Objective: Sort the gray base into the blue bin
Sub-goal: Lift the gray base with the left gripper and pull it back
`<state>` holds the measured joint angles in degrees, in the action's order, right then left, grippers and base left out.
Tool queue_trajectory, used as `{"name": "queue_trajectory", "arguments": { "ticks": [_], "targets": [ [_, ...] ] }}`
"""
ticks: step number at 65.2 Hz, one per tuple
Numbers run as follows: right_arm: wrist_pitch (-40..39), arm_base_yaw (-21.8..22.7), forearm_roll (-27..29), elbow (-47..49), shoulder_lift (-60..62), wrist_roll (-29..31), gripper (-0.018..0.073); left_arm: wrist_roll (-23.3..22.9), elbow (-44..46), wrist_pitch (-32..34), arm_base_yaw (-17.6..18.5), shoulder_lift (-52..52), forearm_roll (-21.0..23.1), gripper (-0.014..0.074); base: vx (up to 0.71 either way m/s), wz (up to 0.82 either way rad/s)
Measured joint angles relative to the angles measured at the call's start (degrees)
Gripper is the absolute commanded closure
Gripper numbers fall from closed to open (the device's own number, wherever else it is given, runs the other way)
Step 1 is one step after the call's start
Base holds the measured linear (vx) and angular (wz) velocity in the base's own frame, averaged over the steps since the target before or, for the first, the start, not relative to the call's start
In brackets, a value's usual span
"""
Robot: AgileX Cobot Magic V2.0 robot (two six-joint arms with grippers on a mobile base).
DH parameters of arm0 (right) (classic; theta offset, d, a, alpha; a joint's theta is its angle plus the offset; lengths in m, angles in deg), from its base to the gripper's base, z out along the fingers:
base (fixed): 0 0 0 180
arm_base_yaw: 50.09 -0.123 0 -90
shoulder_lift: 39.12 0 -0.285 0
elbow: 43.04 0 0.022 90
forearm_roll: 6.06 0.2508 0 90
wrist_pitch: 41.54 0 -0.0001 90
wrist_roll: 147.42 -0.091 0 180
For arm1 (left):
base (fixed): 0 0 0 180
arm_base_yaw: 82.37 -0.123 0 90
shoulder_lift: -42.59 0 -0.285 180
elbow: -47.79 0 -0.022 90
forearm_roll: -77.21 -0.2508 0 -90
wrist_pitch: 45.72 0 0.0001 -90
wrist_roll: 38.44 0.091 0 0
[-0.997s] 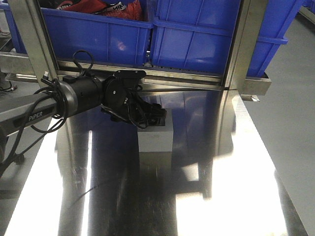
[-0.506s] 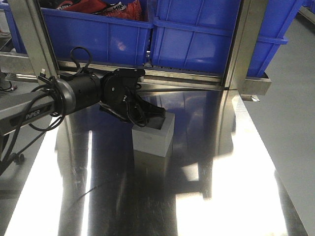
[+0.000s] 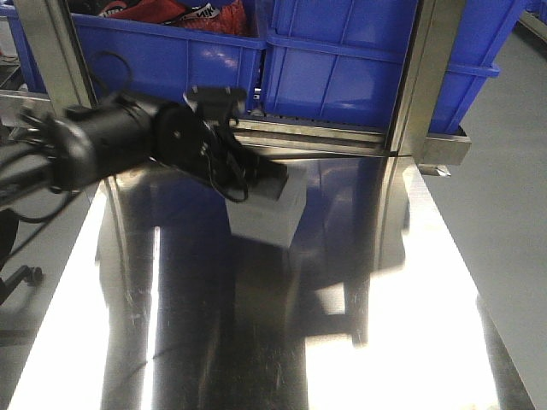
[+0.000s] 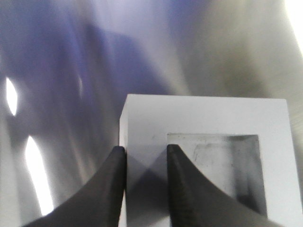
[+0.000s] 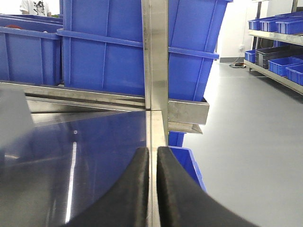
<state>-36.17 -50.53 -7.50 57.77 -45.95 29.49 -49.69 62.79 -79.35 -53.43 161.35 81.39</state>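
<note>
L gripper (image 4: 145, 151) had the base (image 4: 203, 118) by one wall only: one finger (image 4: 111, 189) on the outer side, the other in the recess, jaws closed to about that wall's thickness. In the front view the base (image 3: 269, 213) hung tilted, recess up, and looked just clear of the steel table (image 3: 410, 325). The frame is blurred, so contact w/ the table can't be ruled out. It sat in front of the rail (image 3: 342, 141), below the bin (image 3: 342, 77), not yet in it. There were at least 3 blue bins up there and I couldn't tell which was the target. R gripper (image 5: 152, 150) was held above table height, pointing toward the post (image 5: 155, 56), jaws pressed nearly together, nothing in them.

Risks, as I judge them:
- The pinch was off-center on a smooth wall, so the base could pivot or slip out under a fast swing.
- The bin rim was well above the base, so too little lift would mean the hanging corner clips the rail or rim.
- Letting go before clearing the rim would drop the base back on the table.
</note>
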Motion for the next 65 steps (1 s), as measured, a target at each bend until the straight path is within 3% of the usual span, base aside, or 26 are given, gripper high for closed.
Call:
{"name": "queue_trajectory", "arguments": {
  "ticks": [19,45,65],
  "targets": [
    [0.0,0.0,0.0,0.0,0.0,0.0,0.0564,0.0,-16.4,11.7,0.4,-21.9,-2.1,0.0598,0.00,0.00],
    [0.0,0.0,0.0,0.0,0.0,0.0,0.0564,0.0,-45.3,17.1,0.4,-58.7,-2.5,0.0599,0.00,0.00],
    [0.0,0.0,0.0,0.0,0.0,0.0,0.0564,0.0,-58.3,17.4,0.4,-81.3,-2.5,0.0599,0.00,0.00]
  ]
}}
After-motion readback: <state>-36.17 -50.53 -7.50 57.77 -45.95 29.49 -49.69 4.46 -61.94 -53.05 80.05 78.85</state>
